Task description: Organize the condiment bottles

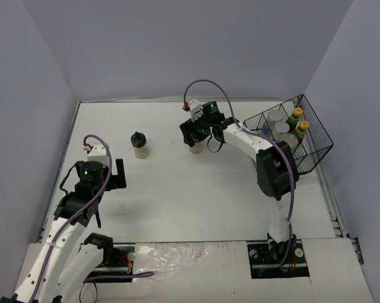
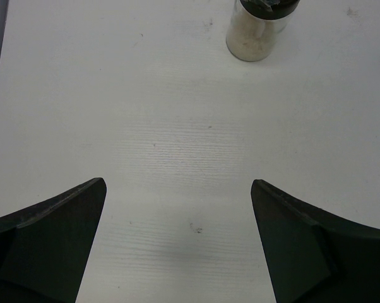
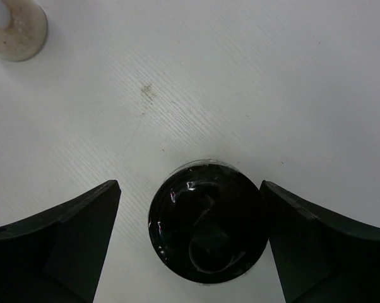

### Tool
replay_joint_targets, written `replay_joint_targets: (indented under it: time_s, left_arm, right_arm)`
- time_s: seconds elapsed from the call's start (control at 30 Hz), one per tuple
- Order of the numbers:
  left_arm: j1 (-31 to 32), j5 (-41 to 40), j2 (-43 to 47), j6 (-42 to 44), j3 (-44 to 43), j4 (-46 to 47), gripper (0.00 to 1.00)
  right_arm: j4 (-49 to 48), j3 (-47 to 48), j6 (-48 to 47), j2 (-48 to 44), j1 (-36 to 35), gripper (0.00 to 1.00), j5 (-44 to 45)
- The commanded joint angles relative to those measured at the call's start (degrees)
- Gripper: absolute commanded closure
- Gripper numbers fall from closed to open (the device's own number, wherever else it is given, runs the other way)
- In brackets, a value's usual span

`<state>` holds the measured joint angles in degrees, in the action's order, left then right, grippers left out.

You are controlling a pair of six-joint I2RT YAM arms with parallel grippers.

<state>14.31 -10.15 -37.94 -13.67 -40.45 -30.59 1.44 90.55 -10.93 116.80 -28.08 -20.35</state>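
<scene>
Right gripper (image 3: pixel 190 184) is over the black-lidded jar (image 3: pixel 207 219). Its jaws are wide and straddle the lid, with nothing held yet. The jar stands upright on the table (image 1: pixel 177 202), mid-field and well apart from the wire basket (image 1: pixel 316 151).

My read of the step in hand: grasp this jar so it can go to the basket. Tips:
- In the wrist view there's a clear gap at one finger (image 3: pixel 64 246), while the other finger (image 3: pixel 329 246) sits just beside the lid rim. Centre before you close, or the jar gets shoved sideways and could tip.
- Can't tell how far down the jar the fingertips reach. Make sure the pads land squarely on the lid's side or the beige body, not on the top edge.
- Close slowly, then lift straight up.

Pose: your right arm is stretched forward and across to the left, wrist pointing down over the jar. Left gripper (image 1: pixel 118 172) sits on the left side with its jaws fully apart and empty. It faces the second black-lidded jar (image 1: pixel 139 145), which stands near it but not touching.

The basket already holds the yellow-capped sauce bottles (image 1: pixel 297 113) and silver-lidded shakers (image 1: pixel 276 117).
</scene>
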Motion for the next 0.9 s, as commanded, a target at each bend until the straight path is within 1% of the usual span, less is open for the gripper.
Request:
replay_joint_targets:
  time_s: [0.0, 0.03, 0.07, 0.13, 0.17, 0.2, 0.33, 0.4, 0.43, 0.47, 0.57, 0.67, 0.73, 0.87]
  left_arm:
    - [0.26, -0.71, 0.35, 0.49, -1.28, 3.08, 0.03]
    - [0.2, -0.83, 0.41, 0.49, -1.21, 3.08, 0.03]
    - [0.2, -0.83, 0.41, 0.49, -1.21, 3.08, 0.03]
    - [0.28, -0.66, 0.41, 0.5, -1.21, 3.09, 0.03]
    - [0.28, -0.66, 0.41, 0.57, -1.21, 3.16, 0.03]
    - [0.28, -0.66, 0.41, 0.58, -1.21, 3.17, 0.03]
    - [0.28, -0.69, 0.5, 0.66, -1.21, 3.2, 0.03]
    - [0.28, -0.66, 0.5, 0.66, -1.21, 3.25, 0.03]
    - [0.28, -0.66, 0.5, 0.66, -1.21, 3.25, 0.03]
    - [0.28, -0.66, 0.5, 0.66, -1.21, 3.25, 0.03]
    - [0.28, -0.56, 0.39, 0.66, -1.21, 3.25, 0.03]
    - [0.28, -0.48, 0.22, 0.66, -1.3, 3.17, 0.03]
    - [0.28, -0.42, -0.03, 0.64, -1.3, 3.25, 0.03]
    - [0.28, -0.31, -0.12, 0.58, -1.3, 3.17, 0.03]
  right_arm:
    - [-3.57, 3.17, -0.03, 0.61, 0.13, 0.16, 2.18]
    - [-3.64, 3.05, 0.03, 0.8, 0.13, 0.18, 2.68]
    - [-3.72, 3.03, 0.04, 0.79, 0.13, 0.19, 2.71]
    - [-3.75, 2.46, 0.12, 0.51, 0.13, 0.32, 3.37]
    - [-3.88, 2.14, 0.12, 0.38, 0.13, 0.35, 3.76]
    - [-3.9, 1.86, 0.12, 0.14, 0.05, 0.4, 4.19]
    - [-4.34, 0.57, 0.1, -2.46, 0.22, 0.75, 6.12]
    - [-4.43, -0.3, 0.42, -4.26, 0.23, 0.87, 6.47]
    - [-4.43, -0.78, 1.24, -5.56, 0.46, 0.96, 6.65]
    - [-4.43, -1.21, 1.86, -7.39, 0.79, 1.0, 7.1]
    - [-4.43, -2.48, 5.23, -12.84, 2.14, 1.0, 9.71]
    - [-4.25, -4.29, 9.52, -18.61, 4.36, 1.0, 15.64]
    - [-4.11, -5.57, 12.35, -22.55, 6.82, 1.0, 19.26]
    - [-2.98, -9.6, 20.93, -28.41, 12.34, 1.0, 26.94]
